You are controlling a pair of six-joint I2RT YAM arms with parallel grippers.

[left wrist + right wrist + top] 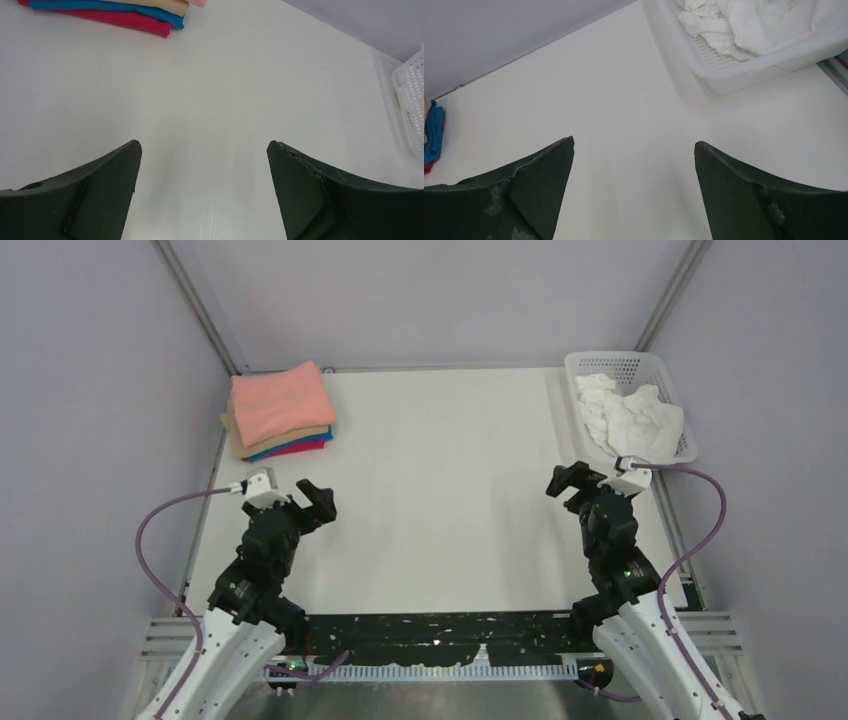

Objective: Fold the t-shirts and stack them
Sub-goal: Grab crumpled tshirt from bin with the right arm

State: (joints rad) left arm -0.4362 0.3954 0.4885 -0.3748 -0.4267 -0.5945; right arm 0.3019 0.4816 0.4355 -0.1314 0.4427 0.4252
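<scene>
Both arms hover over the bare middle of the table point(440, 540), and neither carries anything. The left gripper point(314, 502) stands wide, nothing between its jaws. The right gripper point(572, 480) is just as wide and just as empty, and it sits nearest the basket point(620, 357) at the far right corner.

That makes the next step, as I read it, fetching a tee from that basket, and it's the right arm's job. It should come in from above and pinch one raised fold rather than dig deep. It needs to lift well clear of the rim so the light basket isn't dragged along, then lay the cloth flat mid-table where both grippers can reach. The risk is two layers, or two tangled tees, coming up together.

Inside the basket, crumpled white cloth point(632, 418) fills most of it; how many tees that is I cannot tell, and no print shows. At the far left corner sits the stack point(280, 412), with salmon-pink on top and tan, blue and magenta beneath, all neatly folded.
</scene>
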